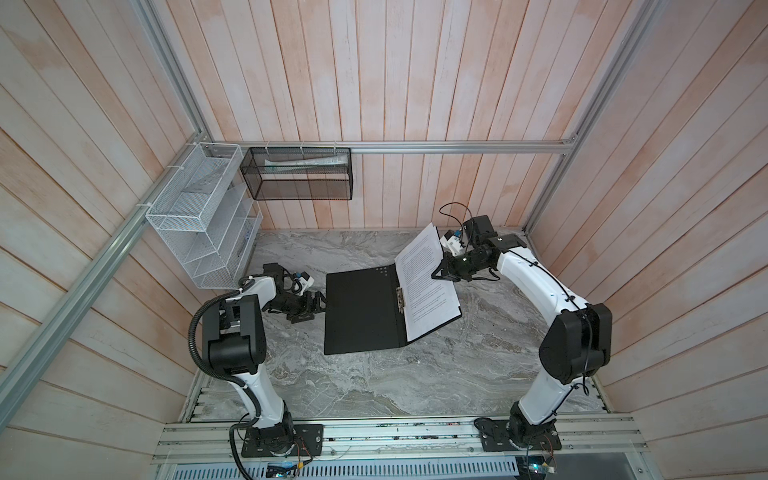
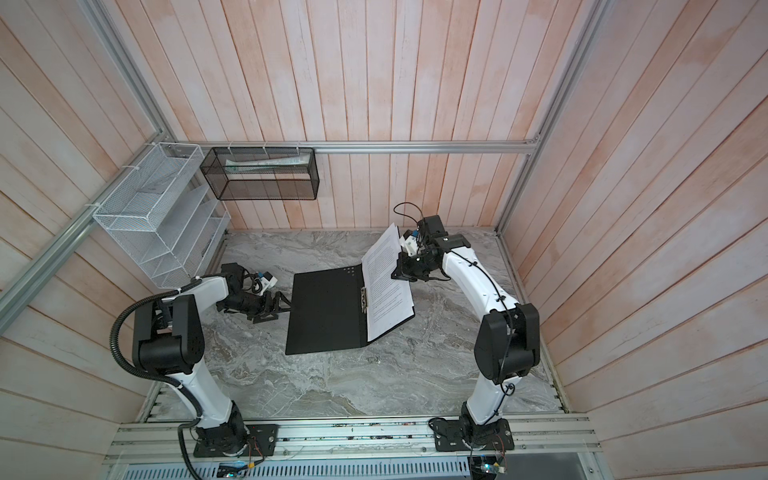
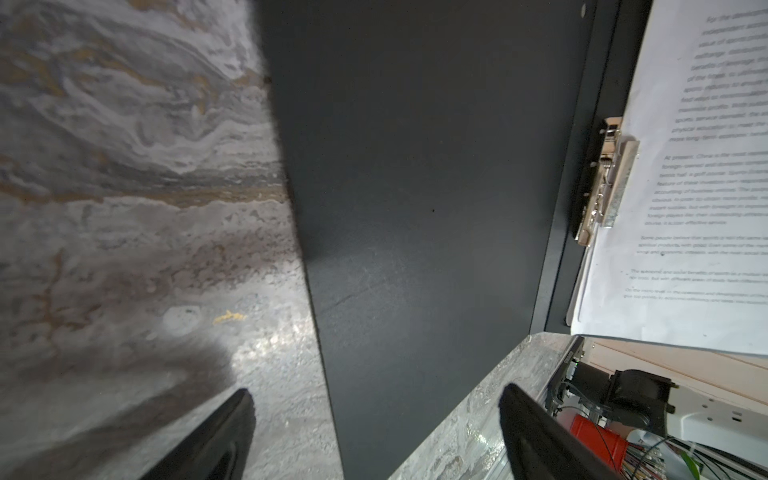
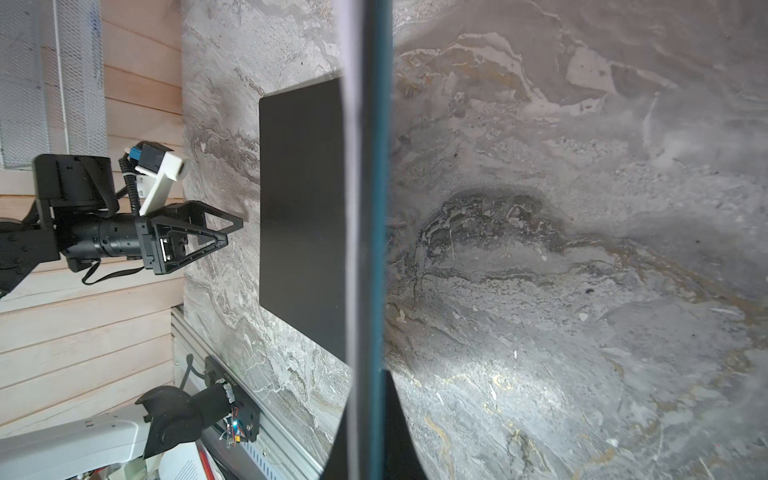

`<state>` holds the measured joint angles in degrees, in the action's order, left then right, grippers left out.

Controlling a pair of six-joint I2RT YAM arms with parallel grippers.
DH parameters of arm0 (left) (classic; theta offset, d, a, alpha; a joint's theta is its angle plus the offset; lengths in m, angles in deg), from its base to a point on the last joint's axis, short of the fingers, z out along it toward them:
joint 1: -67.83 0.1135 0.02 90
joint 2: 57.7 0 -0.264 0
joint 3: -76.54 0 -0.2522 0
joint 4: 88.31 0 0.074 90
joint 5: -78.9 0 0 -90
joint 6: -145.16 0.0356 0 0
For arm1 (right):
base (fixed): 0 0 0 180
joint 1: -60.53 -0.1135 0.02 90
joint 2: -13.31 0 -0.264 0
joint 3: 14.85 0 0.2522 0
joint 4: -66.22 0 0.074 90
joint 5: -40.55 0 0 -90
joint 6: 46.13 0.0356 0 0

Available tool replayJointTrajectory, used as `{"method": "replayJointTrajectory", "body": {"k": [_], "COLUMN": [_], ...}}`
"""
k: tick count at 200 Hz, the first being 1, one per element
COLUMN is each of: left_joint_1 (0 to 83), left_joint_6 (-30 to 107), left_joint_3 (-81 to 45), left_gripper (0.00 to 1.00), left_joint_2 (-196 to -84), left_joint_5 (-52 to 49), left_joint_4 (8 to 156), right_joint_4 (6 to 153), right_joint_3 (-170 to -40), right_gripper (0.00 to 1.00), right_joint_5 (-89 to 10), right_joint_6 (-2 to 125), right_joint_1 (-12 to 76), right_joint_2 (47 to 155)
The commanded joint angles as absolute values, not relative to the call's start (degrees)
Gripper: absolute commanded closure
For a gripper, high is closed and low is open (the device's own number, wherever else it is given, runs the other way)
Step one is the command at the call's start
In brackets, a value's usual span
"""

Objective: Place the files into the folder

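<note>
Files (image 1: 424, 286): lying inside open folder (image 1: 361, 311), at spine clip (image 1: 401, 299).
Right gripper (image 1: 438, 273): pinching the raised right cover together with the sheets.
Left gripper (image 1: 319, 306): spread, empty.
Remaining: it seems only closing.

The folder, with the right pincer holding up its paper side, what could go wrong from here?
1. The files are fanned at their near corner; with the right pincer holding that cover tilted up, sheets might slide out.
2. The folder has its other cover flat on the table, the open left pincer beside it, not gripping, so it may skid.
</note>
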<state>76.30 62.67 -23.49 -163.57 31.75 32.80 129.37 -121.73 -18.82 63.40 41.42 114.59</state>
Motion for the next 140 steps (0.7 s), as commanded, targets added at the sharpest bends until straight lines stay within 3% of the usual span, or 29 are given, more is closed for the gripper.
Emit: {"method": "replayJointTrajectory", "body": {"k": [1, 48, 140], "left_joint_1": [76.47, 76.6, 76.23], "left_joint_6": [61.47, 60.57, 60.87], "left_joint_3": [-23.41, -23.61, -23.48], "left_gripper": [0.06, 0.06, 0.06], "left_joint_2": [-164.29, -164.97, -166.43], "left_joint_5": [30.13, 29.1, 27.31], "left_joint_4": [35.28, 35.33, 31.14], "right_joint_4": [134.78, 137.94, 140.59], "right_joint_3": [-126.91, -132.05, -134.07], "right_gripper": [0.95, 0.96, 0.99], "right_joint_5": [-24.27, -31.11, -40.76], "right_joint_6": [65.06, 67.42, 68.67], "right_joint_1": [39.11, 34.84, 34.36], "right_joint_2": [116.63, 119.79, 124.11]}}
